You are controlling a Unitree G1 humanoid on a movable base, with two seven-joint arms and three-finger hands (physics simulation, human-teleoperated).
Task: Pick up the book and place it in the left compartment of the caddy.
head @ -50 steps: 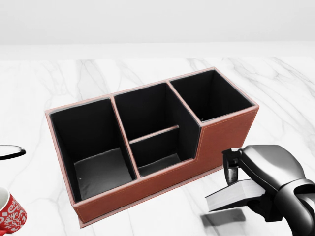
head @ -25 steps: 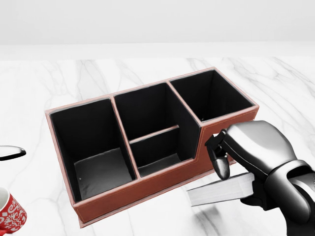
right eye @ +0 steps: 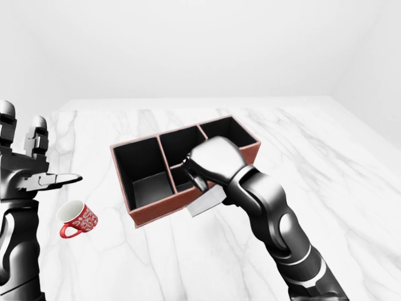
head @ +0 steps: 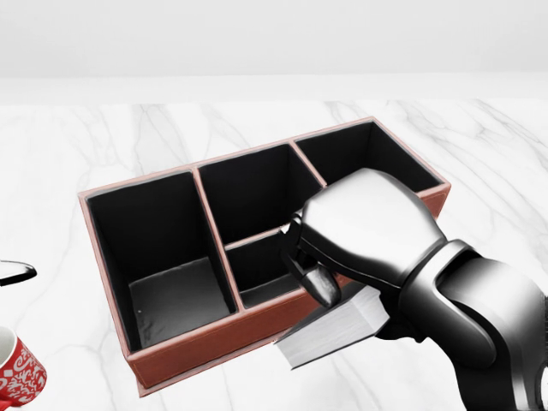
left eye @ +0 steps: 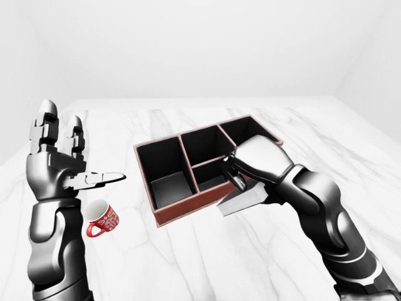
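Left hand (left eye: 62, 164) is raised at the left edge of the left-eye view, fingers spread, gripping nothing, above a red patterned mug (left eye: 102, 219) on the marble bench (left eye: 207, 251). The caddy's (head: 214, 338) left compartment (head: 163, 257) is vacant, its opening facing up. The book (head: 336, 327) is pinched in the right hand (head: 360, 244), clear of the bench, at the caddy's near wall below the middle compartment, long axis roughly level. Judgement: the target lies leftward of the book; the right hand is nearer.

Right hand (head: 342, 257) and book (head: 334, 330) farther left.
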